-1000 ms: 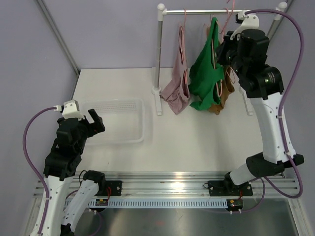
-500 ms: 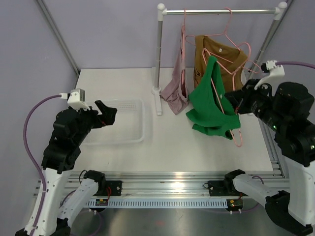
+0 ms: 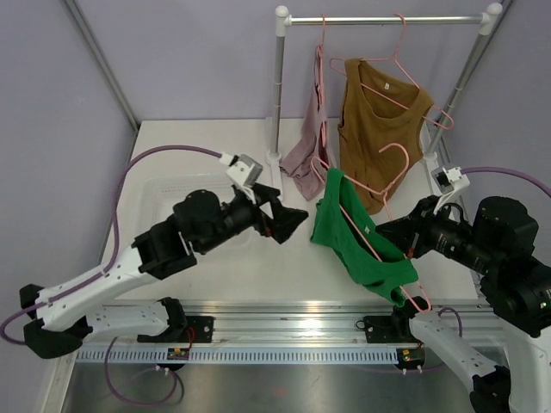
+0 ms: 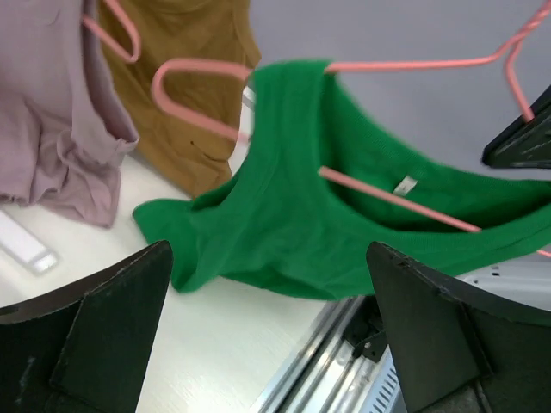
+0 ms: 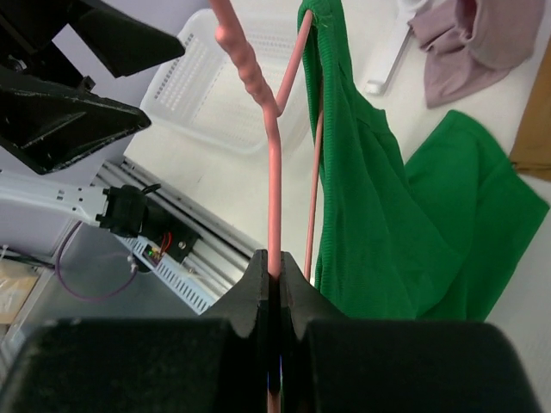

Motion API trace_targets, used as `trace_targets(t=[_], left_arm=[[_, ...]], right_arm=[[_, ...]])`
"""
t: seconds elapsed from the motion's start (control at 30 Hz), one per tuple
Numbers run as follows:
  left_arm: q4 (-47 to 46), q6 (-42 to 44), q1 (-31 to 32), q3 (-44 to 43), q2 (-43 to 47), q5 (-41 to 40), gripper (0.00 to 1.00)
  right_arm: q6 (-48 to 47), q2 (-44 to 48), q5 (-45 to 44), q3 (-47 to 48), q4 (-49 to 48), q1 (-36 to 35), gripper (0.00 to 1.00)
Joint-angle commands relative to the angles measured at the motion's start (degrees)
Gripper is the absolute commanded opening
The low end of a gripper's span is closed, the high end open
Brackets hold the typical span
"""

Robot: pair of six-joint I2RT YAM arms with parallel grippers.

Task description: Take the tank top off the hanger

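green tank top (image 3: 355,245) hangs on a pink hanger (image 5: 274,172), low and right of centre in the top view, over the front part of the tabletop (image 3: 215,138). it is on the hanger by both straps, and its body sags down toward the lower right of the frame. the hanger's hook curls up in front of the brown tank top (image 3: 383,120), well below the rail (image 3: 387,19).

we see the right fingers (image 5: 275,274) pressed together on the hanger's wire. in the right wrist view the wire rises straight out from between them to a wavy end at the top of the frame. the green cloth drapes to the right of that wire.

the left fingers (image 3: 284,213) stand wide apart with nothing between them, pointing at the green tank top from the left of the frame. in the left wrist view they fill the lower left and lower right corners. the tank top lies beyond them in the middle of the frame, near but not touching.

at the top of the top view the brown tank top hangs from the rail on its own pink hanger. a mauve garment (image 3: 306,159) hangs just to its left, beside the rack's upright post. a white basket (image 5: 215,95) sits on the tabletop at centre left, partly under the left arm.
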State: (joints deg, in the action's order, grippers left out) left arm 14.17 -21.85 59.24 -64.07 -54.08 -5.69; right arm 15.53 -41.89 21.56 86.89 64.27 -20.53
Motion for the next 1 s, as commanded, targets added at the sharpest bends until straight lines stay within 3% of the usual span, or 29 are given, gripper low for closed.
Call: trace_targets(t=[0.0, 0.1, 0.2, 0.3, 0.4, 0.43, 0.57, 0.63, 0.67, 0.73, 0.8, 0.83, 0.97], left_arm=[[-8.11, 9.18, 7.36, -6.23, -5.57, -17.03, 0.99], [-8.90, 12.79, 10.63, -9.75, -11.91, -22.33, 0.99], [-11.09, 14.11, 11.07, -10.72, -15.95, -21.82, 0.99], [-13.73, 14.99, 11.07, -10.72, -18.24, -20.41, 0.93], [-13.91, 15.69, 11.07, -12.21, -20.61, -21.37, 0.76], [-13.82, 15.78, 11.07, -12.48, -21.23, -21.46, 0.67], [-13.82, 16.66, 11.07, -13.53, -23.43, -22.78, 0.54], [-13.91, 16.84, 10.98, -13.97, -24.22, -23.57, 0.52], [-13.91, 17.01, 10.98, -13.97, -24.57, -23.83, 0.43], [-13.91, 16.93, 10.81, -14.76, -25.27, -24.71, 0.33], [-13.82, 16.40, 10.54, -15.11, -25.54, -25.85, 0.08], [-13.91, 16.05, 10.11, -15.38, -25.63, -26.12, 0.03], [-13.56, 13.68, 8.52, -14.77, -25.02, -27.78, 0.00]], right_arm=[[1.78, 1.55, 5.68, -1.11, -4.33, -0.21, 0.00], [1.96, 1.99, 6.65, -1.37, -4.42, -0.21, 0.00], [1.79, 2.16, 7.62, -1.46, -3.98, -0.21, 0.00], [1.00, 2.43, 7.79, -1.64, -3.63, -0.21, 0.00], [-0.06, 2.60, 7.44, -1.73, -3.19, -0.12, 0.00], [-0.23, 2.86, 7.27, -1.81, -3.19, -0.21, 0.00], [-0.85, 3.22, 7.27, -2.52, -3.54, -0.21, 0.00], [-1.11, 3.13, 7.00, -2.78, -3.71, -0.21, 0.00], [-1.38, 2.96, 7.09, -2.95, -3.80, -0.21, 0.00], [-1.55, 2.87, 6.57, -3.22, -3.89, -0.29, 0.00], [-1.99, 2.95, 6.13, -3.48, -3.80, -0.21, 0.00], [-1.99, 3.21, 5.69, -3.66, -3.89, -0.21, 0.00], [-2.61, 3.48, 4.63, -4.27, -3.72, -0.21, 0.00]])
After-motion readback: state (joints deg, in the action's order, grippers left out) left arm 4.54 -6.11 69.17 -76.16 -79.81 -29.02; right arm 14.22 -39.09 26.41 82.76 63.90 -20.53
